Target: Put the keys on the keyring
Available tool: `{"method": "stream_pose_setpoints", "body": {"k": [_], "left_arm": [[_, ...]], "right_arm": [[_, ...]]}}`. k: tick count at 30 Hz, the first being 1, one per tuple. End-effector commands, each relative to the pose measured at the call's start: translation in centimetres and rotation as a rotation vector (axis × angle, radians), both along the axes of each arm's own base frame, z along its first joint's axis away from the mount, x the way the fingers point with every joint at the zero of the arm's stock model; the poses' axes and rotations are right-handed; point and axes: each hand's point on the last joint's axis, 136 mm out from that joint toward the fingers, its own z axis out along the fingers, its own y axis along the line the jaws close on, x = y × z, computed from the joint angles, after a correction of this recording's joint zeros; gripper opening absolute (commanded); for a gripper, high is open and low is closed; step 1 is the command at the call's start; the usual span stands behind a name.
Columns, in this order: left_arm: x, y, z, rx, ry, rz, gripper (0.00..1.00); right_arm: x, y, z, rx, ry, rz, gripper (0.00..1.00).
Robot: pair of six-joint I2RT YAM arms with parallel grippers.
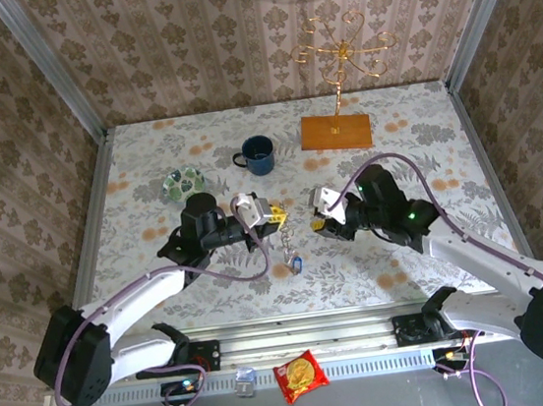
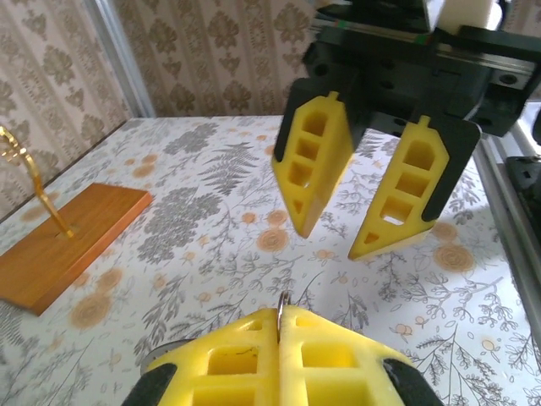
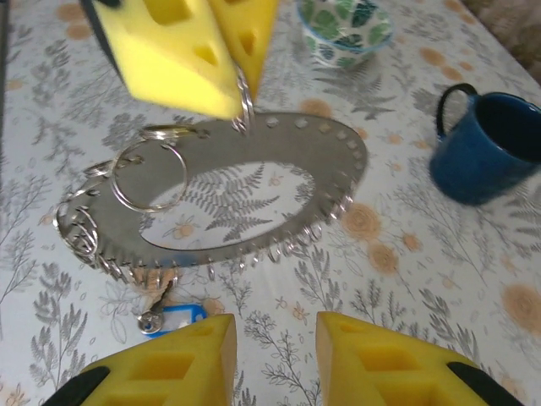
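1. The keyring (image 3: 283,135) is a broad, flat oval of silver metal. A row of small holes runs round its rim, and thin wire loops hang from them like a coil. One larger split ring (image 3: 149,173) lies against its face.
2. A blue-headed key (image 3: 179,318) hangs from the loops at the keyring's lower edge, low over the cloth. I cannot tell whether it touches.
3. The keyring is held tilted above the middle of the table (image 1: 137,234), between the two grippers.
4. The left gripper (image 3: 239,100) is clamped on a wire loop at the keyring's upper edge. In the left wrist view its yellow wedge-shaped fingers, moulded with hollow cells, press together with the thin wire loop between them.
5. The left arm comes in from the near-left corner, bent at the elbow, with its wrist pointing right across the table.
6. The right gripper (image 3: 275,338) faces it with its jaws apart and nothing between them, its tips just short of the keyring's lower edge. The right arm arches in from the near-right corner, with its wrist pointing left.
7. Further back stand a glossy blue mug (image 1: 257,154) and a green-patterned glass dish (image 1: 182,183).
8. A gold wire stand (image 1: 340,51) rises from a flat wooden base (image 1: 336,132) against the back wall.
9. A red snack packet (image 1: 301,376) lies on the near rail.
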Motion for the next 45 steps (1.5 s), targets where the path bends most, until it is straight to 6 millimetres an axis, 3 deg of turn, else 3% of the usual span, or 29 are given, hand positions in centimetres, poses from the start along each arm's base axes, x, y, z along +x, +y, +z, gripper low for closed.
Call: {"method": "stream_pose_setpoints", "body": {"k": [1, 7, 14, 20, 32, 45], "left_arm": [[1.0, 0.6, 1.3, 0.022, 0.046, 0.101, 0.00], [-0.4, 0.7, 1.2, 0.047, 0.005, 0.051, 0.00], [-2.7, 0.4, 1.5, 0.044, -0.315, -0.058, 0.00], [-3.6, 0.2, 1.2, 0.074, -0.489, -0.131, 0.00], [-4.5, 0.2, 0.9, 0.088, -0.579, -0.172, 0.00], [-4.7, 0.1, 0.9, 0.071, -0.564, -0.181, 0.00]], "right_arm": [[1.1, -0.7, 1.3, 0.086, 0.000, -0.125, 0.31], [0.3, -0.6, 0.6, 0.115, 0.044, -0.122, 0.32], [-2.3, 2.0, 1.5, 0.092, -0.098, 0.087, 0.32], [-2.6, 3.4, 1.7, -0.003, -0.215, 0.187, 0.30], [-2.1, 4.6, 3.4, 0.021, -0.361, 0.186, 0.28], [-3.0, 5.7, 3.6, 0.047, -0.355, 0.258, 0.26]]}}
